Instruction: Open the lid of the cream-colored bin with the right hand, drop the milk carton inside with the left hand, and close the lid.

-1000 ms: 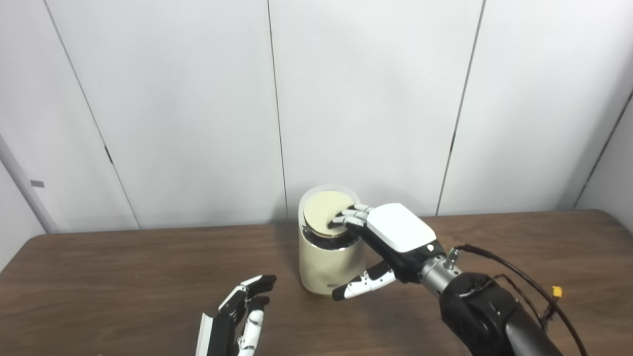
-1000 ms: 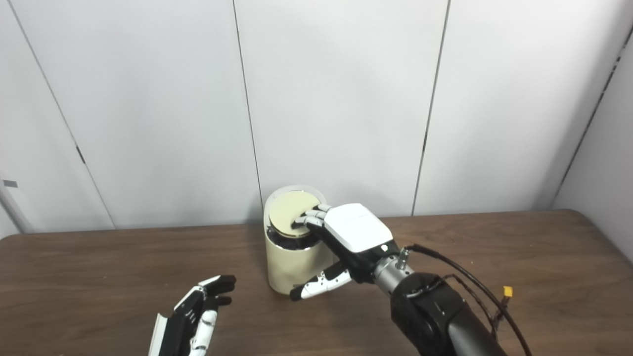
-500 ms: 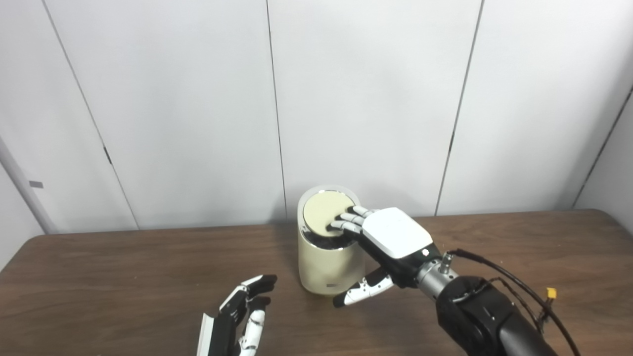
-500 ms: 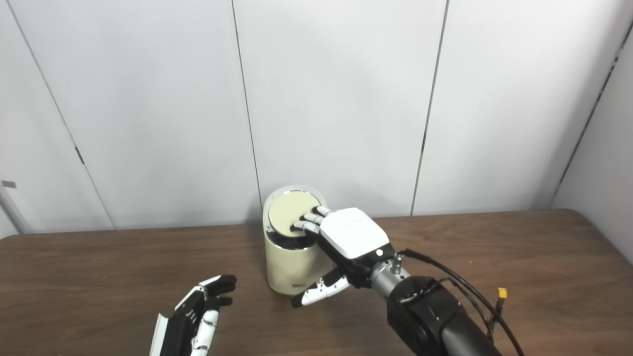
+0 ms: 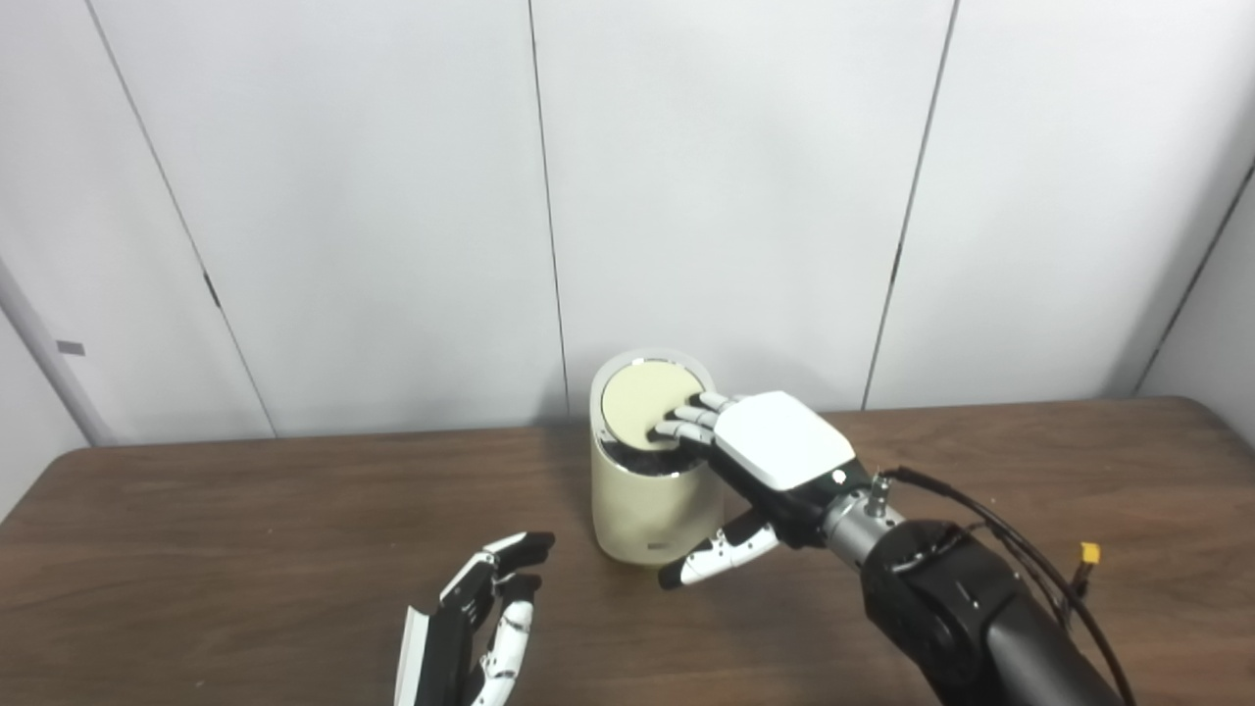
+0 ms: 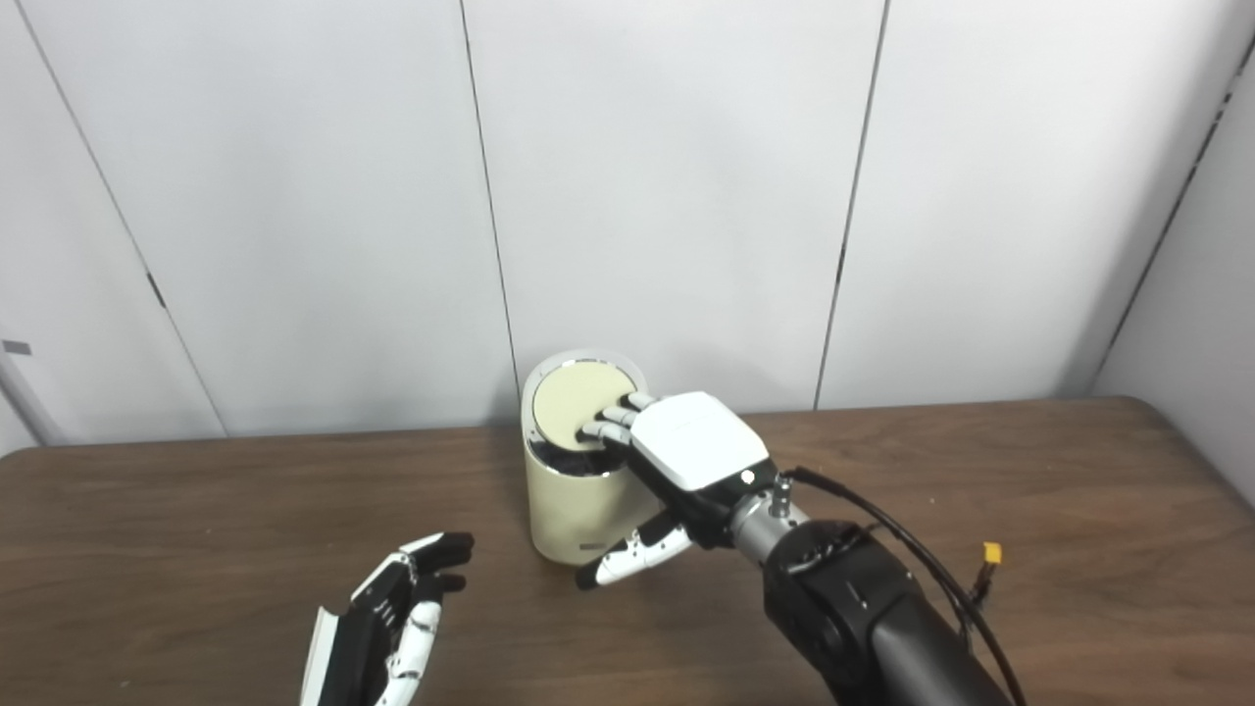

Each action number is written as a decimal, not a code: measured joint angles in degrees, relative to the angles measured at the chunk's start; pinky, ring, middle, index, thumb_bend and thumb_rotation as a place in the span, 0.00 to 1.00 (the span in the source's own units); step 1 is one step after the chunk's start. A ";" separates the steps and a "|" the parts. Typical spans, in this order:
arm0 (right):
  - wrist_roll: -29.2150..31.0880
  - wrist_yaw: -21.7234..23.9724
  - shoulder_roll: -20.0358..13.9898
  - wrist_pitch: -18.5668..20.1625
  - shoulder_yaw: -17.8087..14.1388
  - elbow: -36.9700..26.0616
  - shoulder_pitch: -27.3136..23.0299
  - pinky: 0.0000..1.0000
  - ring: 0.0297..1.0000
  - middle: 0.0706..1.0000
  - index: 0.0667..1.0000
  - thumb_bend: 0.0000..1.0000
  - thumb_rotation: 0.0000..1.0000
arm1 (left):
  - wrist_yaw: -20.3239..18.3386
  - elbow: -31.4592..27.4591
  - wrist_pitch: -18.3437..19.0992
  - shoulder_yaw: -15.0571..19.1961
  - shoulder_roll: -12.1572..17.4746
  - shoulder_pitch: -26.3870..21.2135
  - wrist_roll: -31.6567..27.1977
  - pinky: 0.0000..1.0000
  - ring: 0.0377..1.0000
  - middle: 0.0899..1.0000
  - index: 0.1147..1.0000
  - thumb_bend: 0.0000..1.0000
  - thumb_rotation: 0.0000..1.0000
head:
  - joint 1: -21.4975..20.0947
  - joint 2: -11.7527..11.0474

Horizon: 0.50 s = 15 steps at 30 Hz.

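Note:
The cream-colored bin stands at the back middle of the table, close to the wall. Its round lid sits flush in the rim, and a glossy black band shows in front of it. My right hand is open, with its fingertips resting on the lid's right part and its thumb spread in front of the bin's wall. Near the bottom edge, left of the bin and apart from it, my left hand is open and holds nothing. No milk carton is in sight in either view.
The brown wooden table runs the full width of the view, and white wall panels rise right behind the bin. A black cable with a yellow connector loops off my right forearm over the table's right side.
The whole picture has shifted up a little, so the camera moved. The lid has sunk lower under my right fingertips and the gap has closed. My left hand stays where it was.

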 measured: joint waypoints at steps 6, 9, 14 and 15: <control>-0.65 1.06 0.17 0.55 0.06 0.18 -0.57 0.85 0.92 0.84 0.80 0.81 0.76 | -0.04 -0.84 0.03 -0.01 -0.31 1.03 -0.47 0.68 0.74 0.73 0.69 0.30 0.70 | 0.09 0.35; -0.79 1.05 0.43 0.60 0.05 0.32 -0.60 0.85 0.92 0.83 0.80 0.82 0.77 | -0.05 -0.89 0.06 0.01 -0.32 1.08 -0.57 0.68 0.74 0.73 0.69 0.30 0.69 | 0.00 0.44; -0.65 0.98 0.72 0.62 -0.17 0.43 -0.66 0.85 0.91 0.83 0.80 0.83 0.77 | -0.33 -0.95 0.41 0.01 -0.31 1.10 -0.72 0.68 0.74 0.73 0.69 0.30 0.70 | -0.09 0.35; -0.49 0.90 0.76 0.62 -0.28 0.46 -0.64 0.84 0.91 0.83 0.79 0.83 0.76 | -0.40 -0.95 0.41 0.01 -0.31 1.10 -0.75 0.68 0.74 0.73 0.69 0.30 0.69 | -0.09 0.35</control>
